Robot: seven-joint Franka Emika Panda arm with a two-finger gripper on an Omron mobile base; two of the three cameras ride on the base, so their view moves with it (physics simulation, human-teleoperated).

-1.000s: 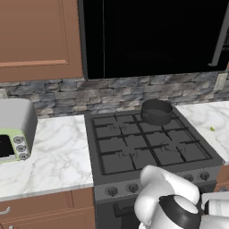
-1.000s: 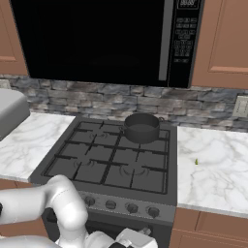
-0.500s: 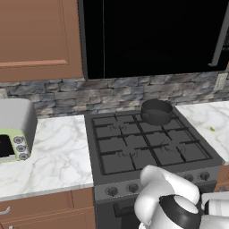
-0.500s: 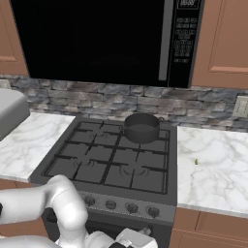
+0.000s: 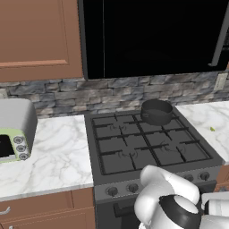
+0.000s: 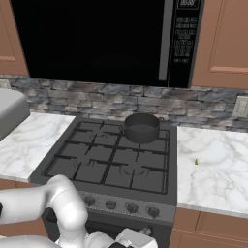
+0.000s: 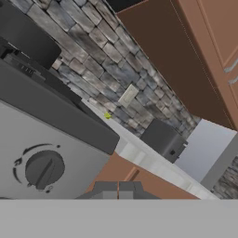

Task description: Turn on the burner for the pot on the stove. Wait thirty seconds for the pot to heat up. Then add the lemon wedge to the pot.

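Pot (image 6: 141, 127) sits on rear burner, no flame seen; wedge (image 6: 196, 162) lies on counter. Jaws closed, empty, near knob (image 7: 42, 169). Waiting and adding the wedge remain.

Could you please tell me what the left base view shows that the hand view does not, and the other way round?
Left base view alone: a grey and green appliance on the left counter. Hand view alone: a close look at one stove knob, a dark boxy appliance on the counter beyond, and the shut gripper. Both share the pot, the lemon wedge, the stone backsplash, the wall outlet and the black stove.
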